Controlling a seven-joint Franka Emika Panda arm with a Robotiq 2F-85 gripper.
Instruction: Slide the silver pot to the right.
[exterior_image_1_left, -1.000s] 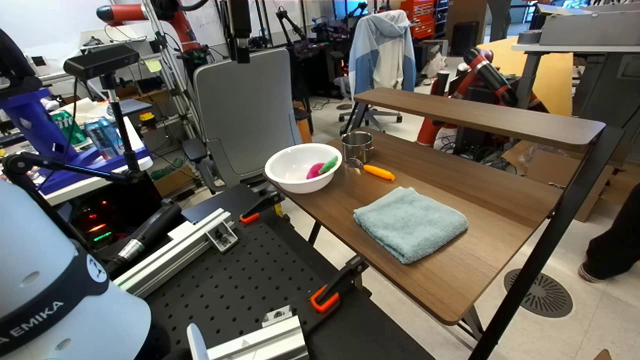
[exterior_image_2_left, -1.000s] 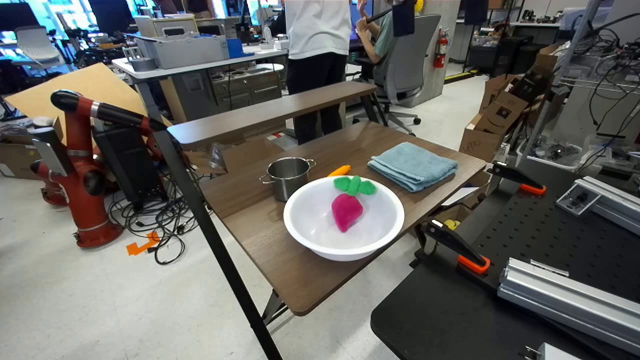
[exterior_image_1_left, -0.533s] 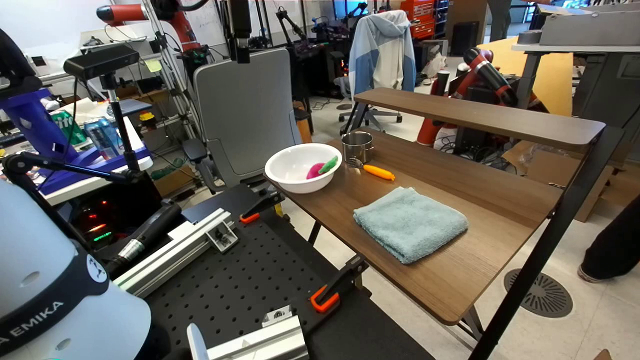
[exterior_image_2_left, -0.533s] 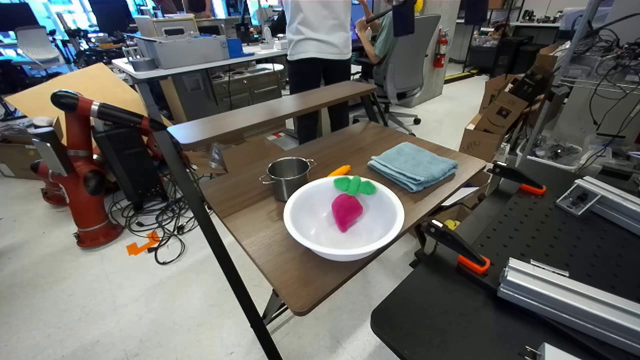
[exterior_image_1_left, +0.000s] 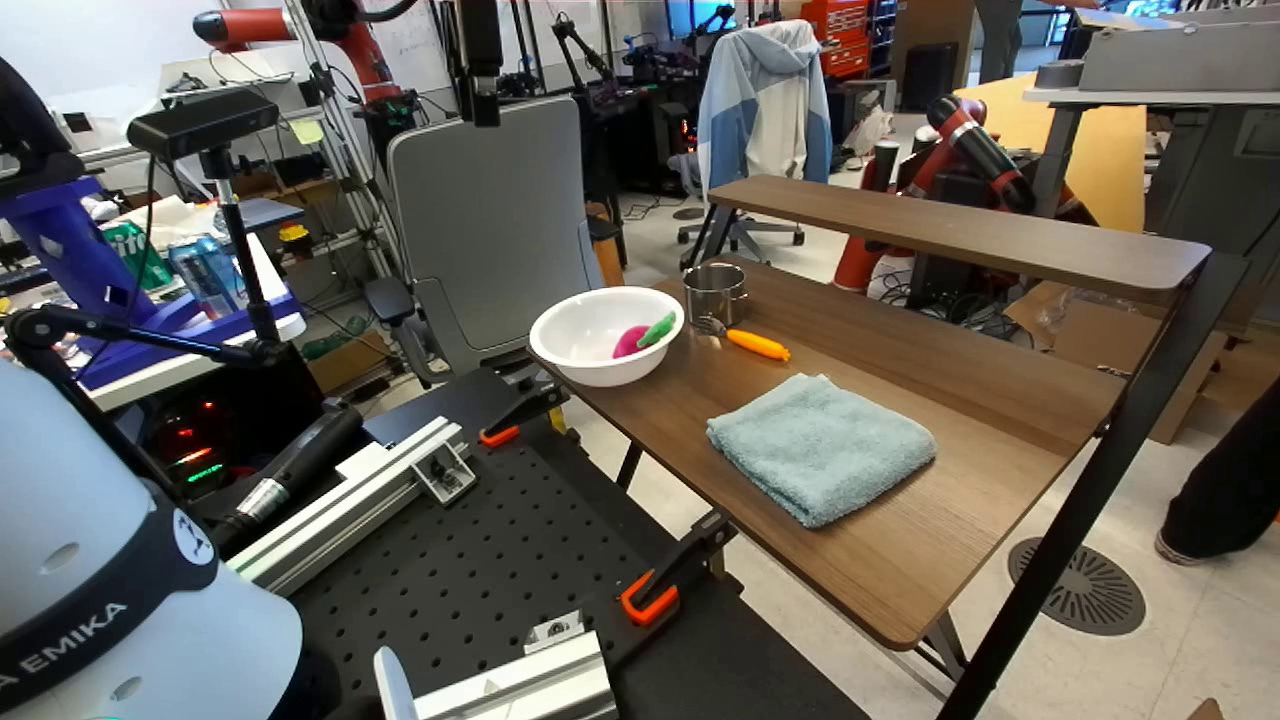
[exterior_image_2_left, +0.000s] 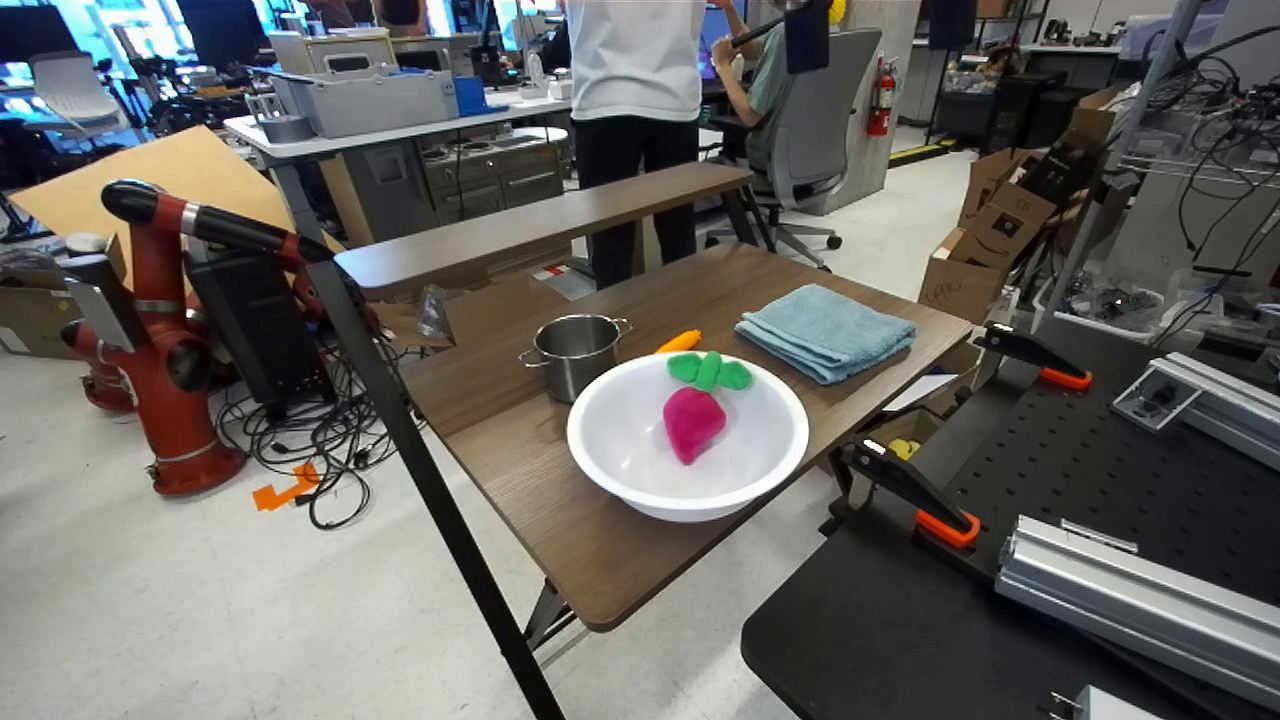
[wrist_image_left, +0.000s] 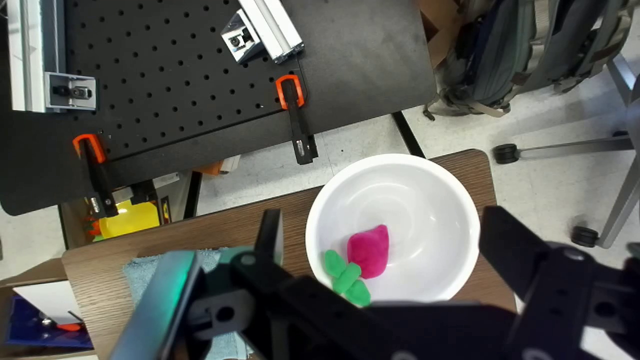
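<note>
The silver pot (exterior_image_1_left: 715, 296) stands upright near the back of the brown table in both exterior views. It has small side handles and also shows in an exterior view (exterior_image_2_left: 577, 358), partly behind the white bowl (exterior_image_2_left: 600, 470). My gripper (wrist_image_left: 386, 226) is open in the wrist view, its dark fingers wide apart with nothing between them. It is above the white bowl (wrist_image_left: 430, 210), which holds a pink and green plush vegetable (wrist_image_left: 369, 251). The pot is out of view in the wrist view. What look like the fingertips hang at the top edge of an exterior view (exterior_image_2_left: 878, 35).
An orange-handled utensil (exterior_image_1_left: 757, 344) lies beside the pot. A folded blue towel (exterior_image_1_left: 822, 450) lies farther along the table (exterior_image_1_left: 960, 500). A raised brown shelf (exterior_image_1_left: 960, 225) runs along the table's back. Clamps (exterior_image_1_left: 690, 560) stick out from the black bench (exterior_image_1_left: 480, 580).
The arm and the table objects have not visibly moved. Only the person standing in the background shifts slightly.
</note>
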